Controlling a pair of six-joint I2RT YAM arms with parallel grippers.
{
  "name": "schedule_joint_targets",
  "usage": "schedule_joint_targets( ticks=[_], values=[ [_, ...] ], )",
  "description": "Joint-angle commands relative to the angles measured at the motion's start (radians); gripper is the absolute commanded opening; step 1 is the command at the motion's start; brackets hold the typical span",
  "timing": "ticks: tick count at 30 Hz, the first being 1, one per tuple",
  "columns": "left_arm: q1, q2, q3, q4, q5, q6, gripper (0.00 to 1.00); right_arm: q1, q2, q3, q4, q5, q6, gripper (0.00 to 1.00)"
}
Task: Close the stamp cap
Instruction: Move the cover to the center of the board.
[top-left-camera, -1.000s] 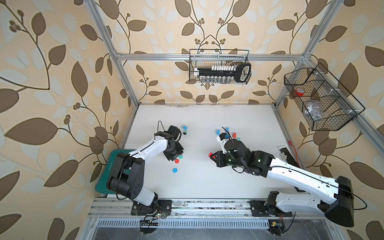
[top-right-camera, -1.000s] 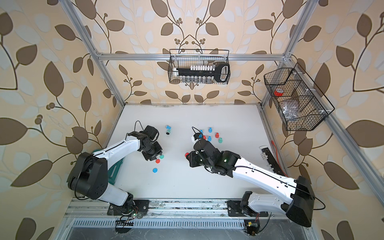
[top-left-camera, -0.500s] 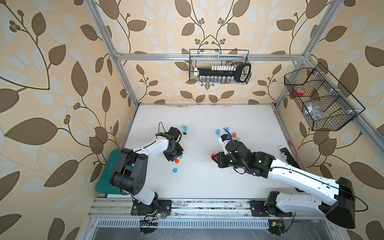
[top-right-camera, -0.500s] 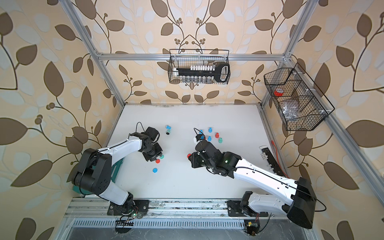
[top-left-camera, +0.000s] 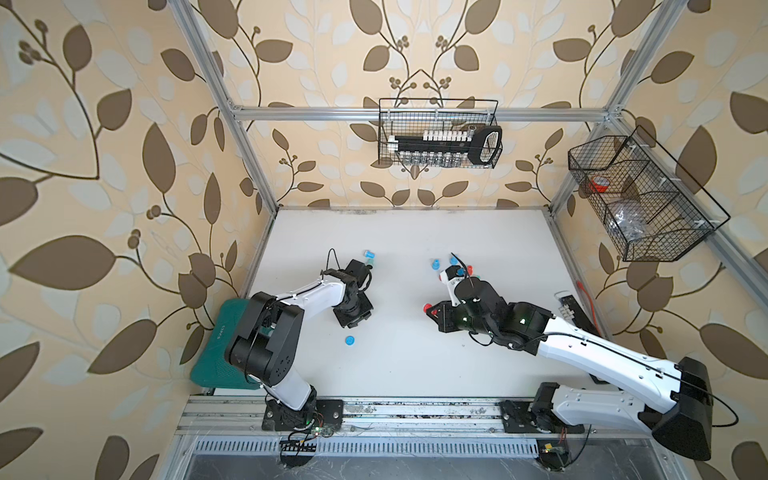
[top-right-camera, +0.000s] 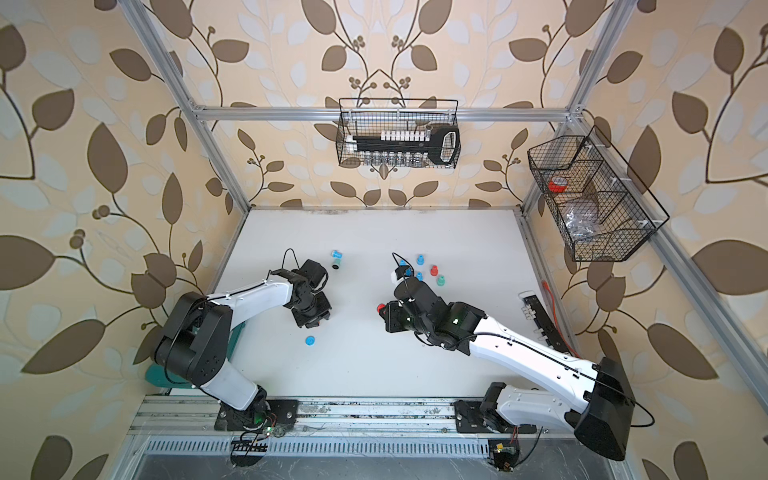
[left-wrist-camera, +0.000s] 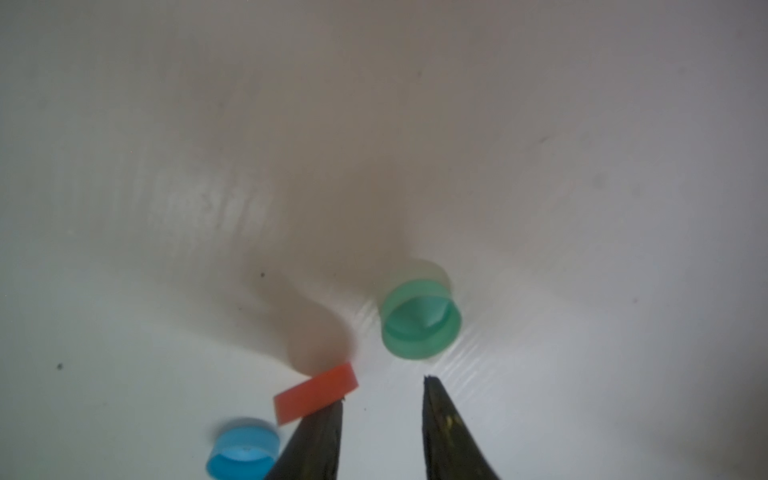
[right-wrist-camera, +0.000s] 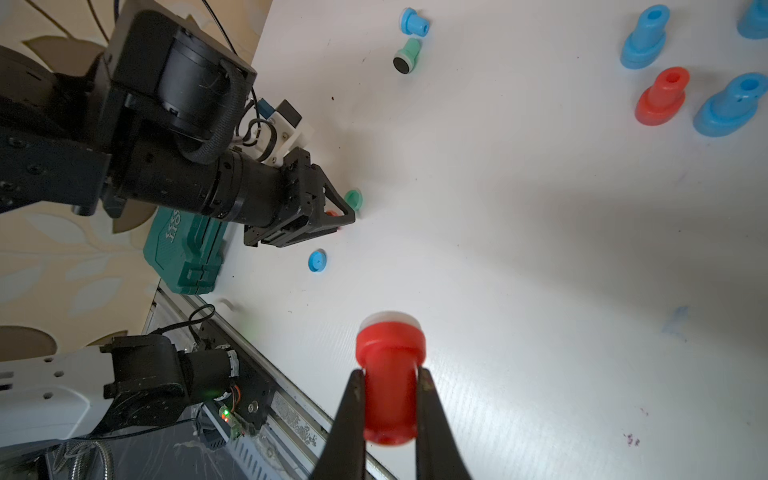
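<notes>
Trust the right end effector (right-wrist-camera: 390, 374), clenched on the neck of the red stamp (right-wrist-camera: 390, 353), well apart from the green cap (left-wrist-camera: 419, 320) and apparently clear of the table (right-wrist-camera: 540, 249), bare white face pointing outward. Find the red cap (left-wrist-camera: 316, 392) just beside the green cap, tipped up on its edge against the outside of one fingertip (left-wrist-camera: 332, 415) of the left end effector (left-wrist-camera: 382, 390). Treat that end effector as released: parted, with nothing in the gap. Shift sideways, away from the green cap, to bring the red cap between the tips before closing. Pinch squarely across the rim, not the flat, to avoid flicking it out or knocking it toward the blue cap (left-wrist-camera: 243, 453), farther from the green cap. Lift clear, turn the open mouth toward the white face, line up both axes, then press straight on.
</notes>
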Motion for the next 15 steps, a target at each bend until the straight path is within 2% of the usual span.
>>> schedule_joint_targets(
  ticks=[1,15],
  values=[
    [-0.003,-0.001,-0.015,0.000,-0.047,0.002,0.34,-0.003,-0.024,-0.027,0.003,-0.001,0.007,0.07],
    [-0.001,-0.069,0.029,-0.044,-0.036,0.016,0.34,-0.005,-0.030,-0.040,0.013,-0.014,0.015,0.07]
  ],
)
